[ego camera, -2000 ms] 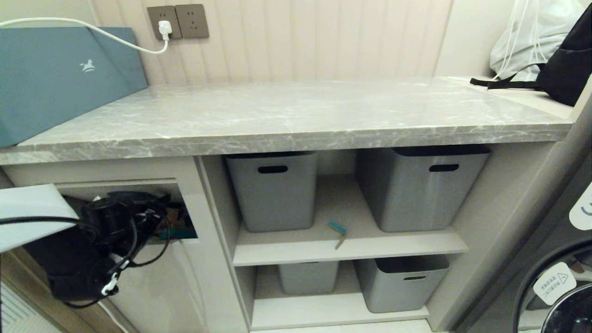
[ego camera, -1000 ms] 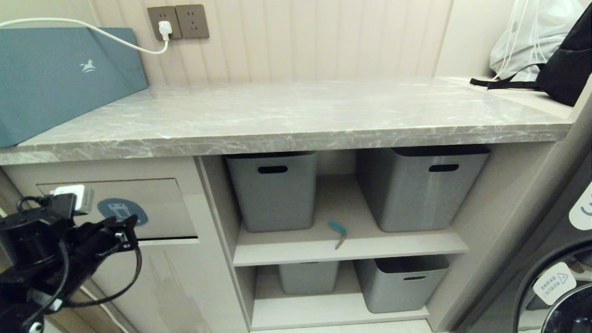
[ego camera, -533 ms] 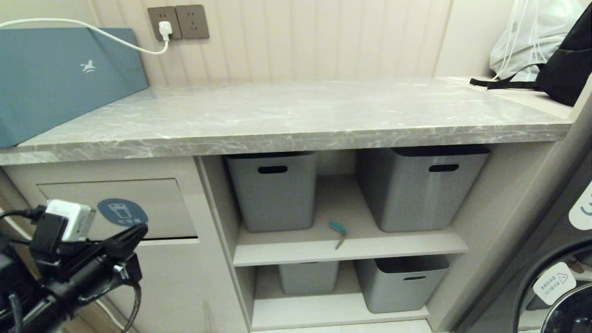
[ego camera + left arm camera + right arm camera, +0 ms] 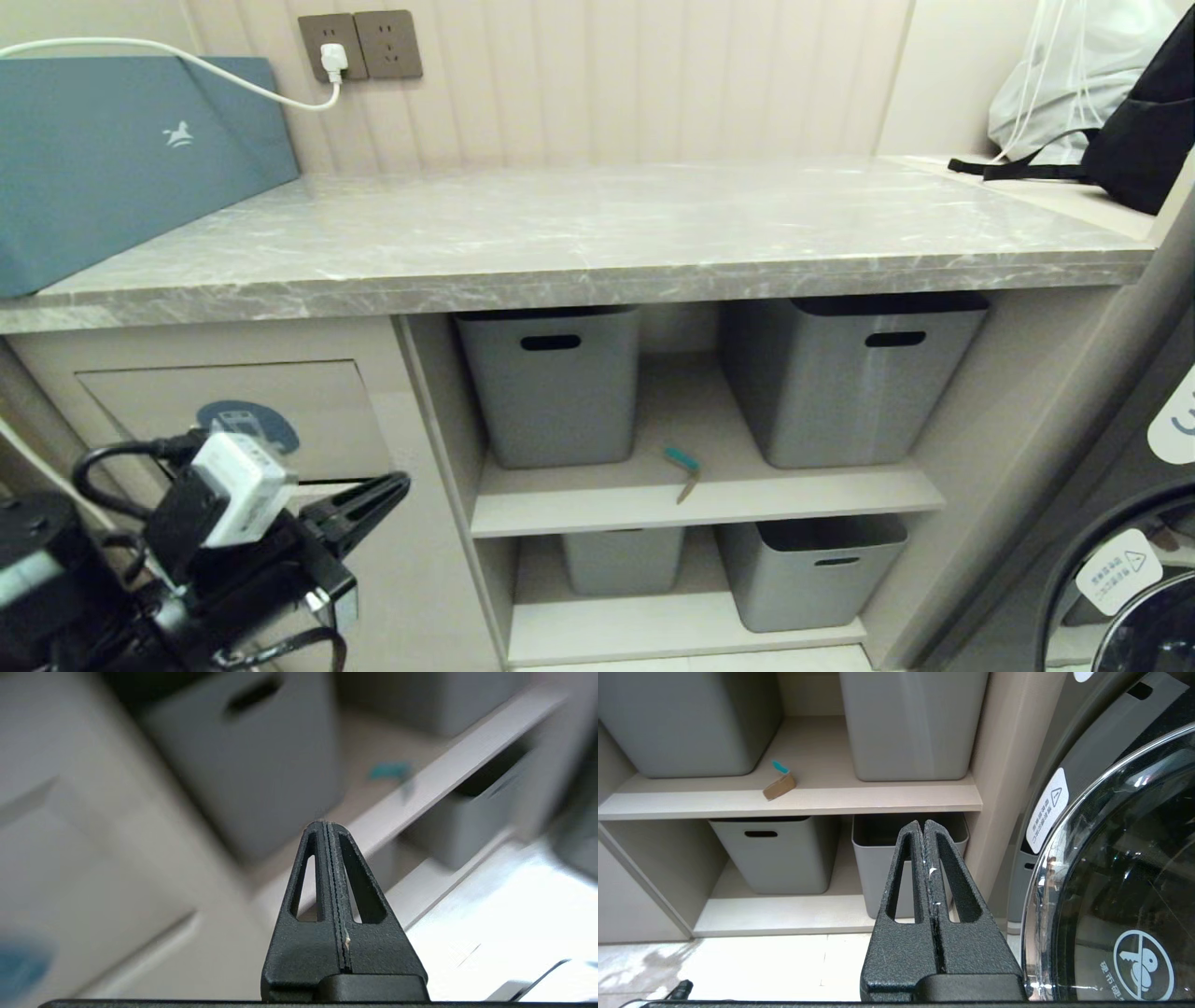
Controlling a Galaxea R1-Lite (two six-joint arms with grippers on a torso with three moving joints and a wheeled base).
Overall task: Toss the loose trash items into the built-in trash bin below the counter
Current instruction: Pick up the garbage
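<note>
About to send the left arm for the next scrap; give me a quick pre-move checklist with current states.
1. Left gripper empty and shut: ok; the left wrist view shows the fingers pressed together with nothing between them.
2. Bin flap closed: ok, flush with the cabinet front.
3. Next scrap located: ok; a brown strip with teal edge lies on the upper shelf between two grey tubs.
4. Counter free of scraps: ok as far as visible.
5. Right gripper out of the way: ok; shut, low, beside the washer door.
</note>
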